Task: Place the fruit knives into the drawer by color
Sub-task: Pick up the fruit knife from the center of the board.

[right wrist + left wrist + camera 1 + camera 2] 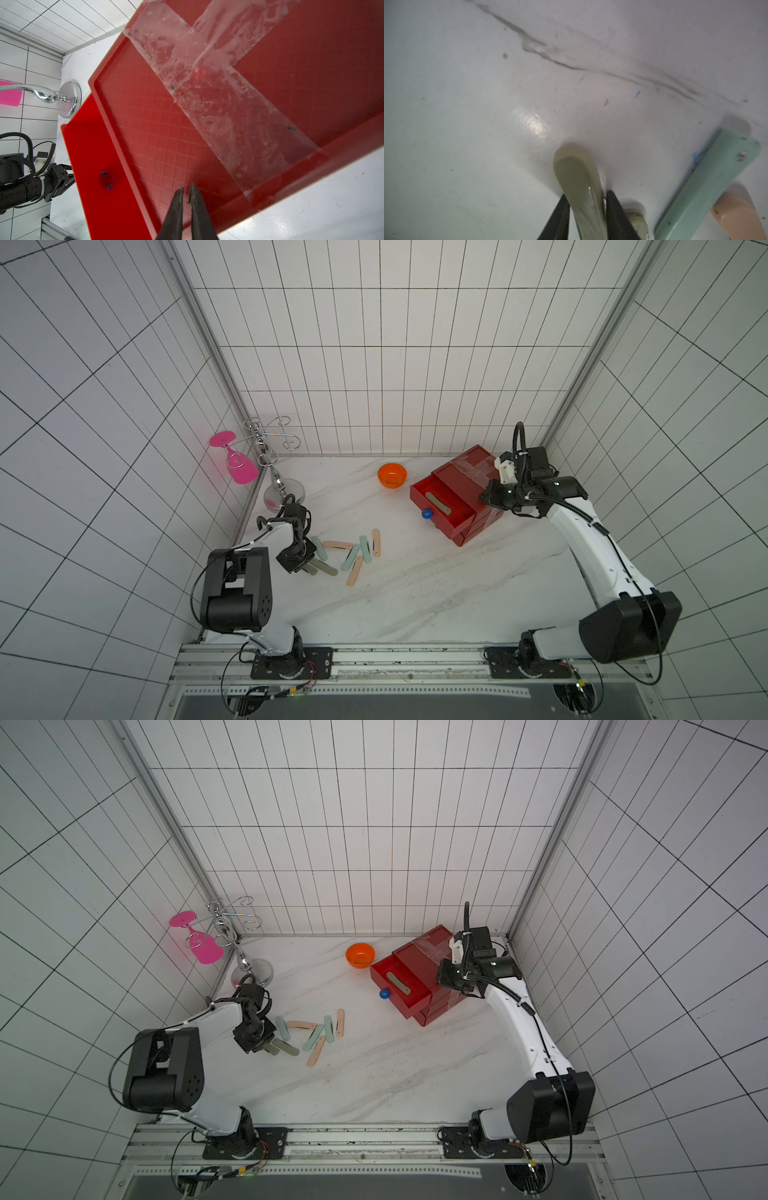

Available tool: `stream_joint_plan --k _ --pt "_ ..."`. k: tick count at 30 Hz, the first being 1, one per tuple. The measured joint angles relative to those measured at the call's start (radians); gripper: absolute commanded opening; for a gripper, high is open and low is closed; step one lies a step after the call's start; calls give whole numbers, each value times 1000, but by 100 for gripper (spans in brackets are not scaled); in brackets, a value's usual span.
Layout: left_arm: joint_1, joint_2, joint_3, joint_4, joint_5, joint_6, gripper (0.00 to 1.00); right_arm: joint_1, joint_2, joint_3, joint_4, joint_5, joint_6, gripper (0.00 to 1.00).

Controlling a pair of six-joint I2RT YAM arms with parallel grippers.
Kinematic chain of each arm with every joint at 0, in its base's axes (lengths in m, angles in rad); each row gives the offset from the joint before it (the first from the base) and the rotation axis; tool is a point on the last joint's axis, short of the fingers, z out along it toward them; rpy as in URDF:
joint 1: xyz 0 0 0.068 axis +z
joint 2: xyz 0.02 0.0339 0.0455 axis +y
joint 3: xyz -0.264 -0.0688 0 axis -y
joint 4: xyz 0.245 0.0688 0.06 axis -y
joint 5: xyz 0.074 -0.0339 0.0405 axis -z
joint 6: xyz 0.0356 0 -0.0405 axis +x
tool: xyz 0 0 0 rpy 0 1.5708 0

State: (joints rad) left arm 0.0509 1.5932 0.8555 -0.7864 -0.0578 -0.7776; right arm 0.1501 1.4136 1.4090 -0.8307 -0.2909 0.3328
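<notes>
Veined white counter (415,593), tiled walls (374,364). My left hand (587,194) pinches an olive-grey knife (575,172); my right hand (187,186) is clenched, empty.

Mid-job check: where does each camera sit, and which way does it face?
Top views: high at the front, looking down at the table; left arm and right arm show.
Left wrist: close above the table; left tool straddles an olive-grey knife.
Right wrist: above the drawer chest, facing its taped top; right tool shut.
Shared: right wrist and both top views show the chrome stand.
</notes>
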Motion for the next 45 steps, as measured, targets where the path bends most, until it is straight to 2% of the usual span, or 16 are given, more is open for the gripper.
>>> stream_joint_plan --k 17,33,45 --pt "5 -67 -58 56 13 10 18 0 0 -2 0 0 3 13" --pt "5 -276 -52 -47 84 46 18 0 0 -2 -3 0 3 13" --pt "5 -356 -32 -103 141 55 17 0 0 -2 -4 0 3 13"
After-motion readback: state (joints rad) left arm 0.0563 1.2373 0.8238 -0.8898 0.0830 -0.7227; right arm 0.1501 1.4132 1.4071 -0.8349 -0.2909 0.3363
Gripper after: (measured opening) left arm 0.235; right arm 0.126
